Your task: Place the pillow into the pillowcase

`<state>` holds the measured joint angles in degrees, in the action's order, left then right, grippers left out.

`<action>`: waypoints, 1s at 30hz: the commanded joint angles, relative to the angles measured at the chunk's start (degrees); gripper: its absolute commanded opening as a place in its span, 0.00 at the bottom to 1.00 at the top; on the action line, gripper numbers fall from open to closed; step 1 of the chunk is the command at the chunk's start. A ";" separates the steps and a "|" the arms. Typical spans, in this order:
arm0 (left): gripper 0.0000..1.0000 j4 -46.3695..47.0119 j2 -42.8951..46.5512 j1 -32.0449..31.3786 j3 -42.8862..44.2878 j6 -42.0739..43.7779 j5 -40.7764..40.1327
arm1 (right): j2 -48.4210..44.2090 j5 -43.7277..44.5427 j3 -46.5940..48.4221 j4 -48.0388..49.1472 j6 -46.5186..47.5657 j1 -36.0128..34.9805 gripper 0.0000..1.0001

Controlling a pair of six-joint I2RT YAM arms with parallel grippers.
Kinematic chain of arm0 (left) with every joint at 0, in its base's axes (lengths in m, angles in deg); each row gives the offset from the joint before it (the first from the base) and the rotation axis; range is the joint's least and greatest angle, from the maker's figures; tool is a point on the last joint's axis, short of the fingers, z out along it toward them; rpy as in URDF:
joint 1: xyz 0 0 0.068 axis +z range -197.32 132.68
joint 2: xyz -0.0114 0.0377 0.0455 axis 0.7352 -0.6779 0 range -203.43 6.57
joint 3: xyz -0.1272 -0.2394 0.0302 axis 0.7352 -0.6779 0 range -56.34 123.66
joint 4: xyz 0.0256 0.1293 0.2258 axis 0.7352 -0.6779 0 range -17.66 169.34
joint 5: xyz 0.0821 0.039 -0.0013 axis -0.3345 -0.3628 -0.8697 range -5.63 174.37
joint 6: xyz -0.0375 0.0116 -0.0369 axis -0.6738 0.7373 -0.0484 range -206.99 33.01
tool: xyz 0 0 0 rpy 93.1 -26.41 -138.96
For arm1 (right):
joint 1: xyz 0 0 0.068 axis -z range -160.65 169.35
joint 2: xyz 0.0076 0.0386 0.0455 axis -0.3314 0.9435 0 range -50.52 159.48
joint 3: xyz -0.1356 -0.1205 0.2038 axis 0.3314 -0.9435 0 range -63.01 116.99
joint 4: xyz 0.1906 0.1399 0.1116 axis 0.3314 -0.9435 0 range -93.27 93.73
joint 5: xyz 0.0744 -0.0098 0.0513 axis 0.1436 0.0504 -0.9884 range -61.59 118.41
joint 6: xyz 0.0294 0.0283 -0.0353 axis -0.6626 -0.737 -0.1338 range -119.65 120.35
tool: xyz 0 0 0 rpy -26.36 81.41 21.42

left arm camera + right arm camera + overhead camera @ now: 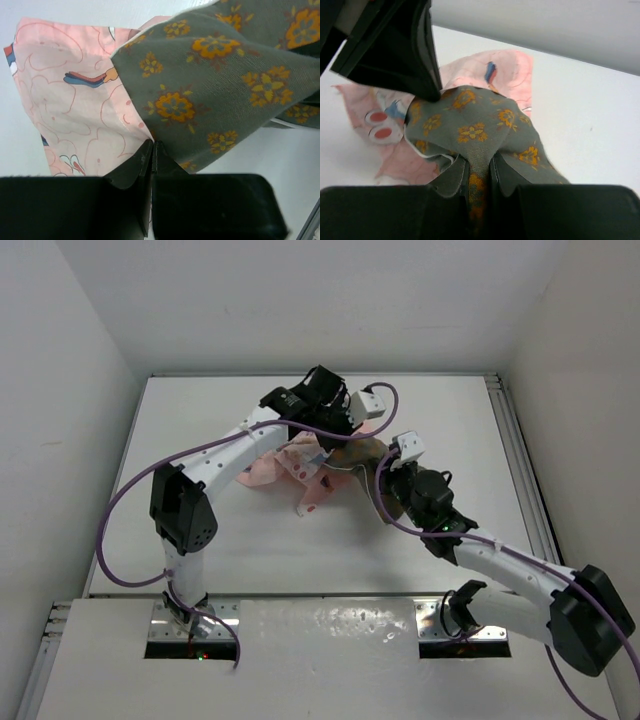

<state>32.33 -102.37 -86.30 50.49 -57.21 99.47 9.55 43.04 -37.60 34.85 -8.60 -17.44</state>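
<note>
Pushing the pillow point(470, 125), pinched in the right gripper point(479, 175), deeper should go best if the left gripper point(151, 150), clamped on the pillowcase point(65, 100), holds its mouth taut.

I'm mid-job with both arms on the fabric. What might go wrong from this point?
1. The right end effector pinches only a thin fold of the olive-brown, orange-flowered padded pillow; pushing may pull it free.
2. The left end effector seems to grip the thin pale pink printed pillowcase at one edge point, so its mouth may sag shut.
3. Both end effectors sit close and may collide.
</note>
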 commanded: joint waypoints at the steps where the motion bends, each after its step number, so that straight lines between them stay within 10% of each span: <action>1: 0.00 -0.98 2.77 -1.01 1.36 1.42 2.92 | -0.31 7.33 3.24 16.69 0.78 -0.73 0.00; 15: 0.00 1.99 3.48 0.75 -2.23 1.16 3.81 | 1.10 1.36 1.94 17.41 0.61 -2.40 0.00; 23: 0.58 1.13 4.00 1.98 -6.36 -1.12 3.11 | 3.73 -5.31 -5.27 10.73 -9.24 -2.49 0.03; 25: 0.60 1.04 4.53 4.08 -7.06 -2.18 2.23 | 4.26 -5.84 -5.98 9.50 -10.65 -2.40 0.23; 26: 0.60 0.86 5.05 4.52 -7.50 -2.36 1.70 | 4.61 -6.19 -6.85 9.32 -10.65 -2.32 0.72; 27: 0.60 0.86 5.32 5.66 -8.73 -2.62 1.09 | 4.61 -6.20 -7.12 8.36 -10.82 -1.88 0.89; 30: 0.60 0.95 5.50 6.55 -10.58 -2.80 -2.43 | 2.95 -4.97 -7.13 6.07 -10.82 -0.04 0.99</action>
<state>32.73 -100.34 -81.43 41.24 -58.85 100.30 14.62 38.47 -45.54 37.95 -17.45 -18.93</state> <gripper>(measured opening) 0.602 0.980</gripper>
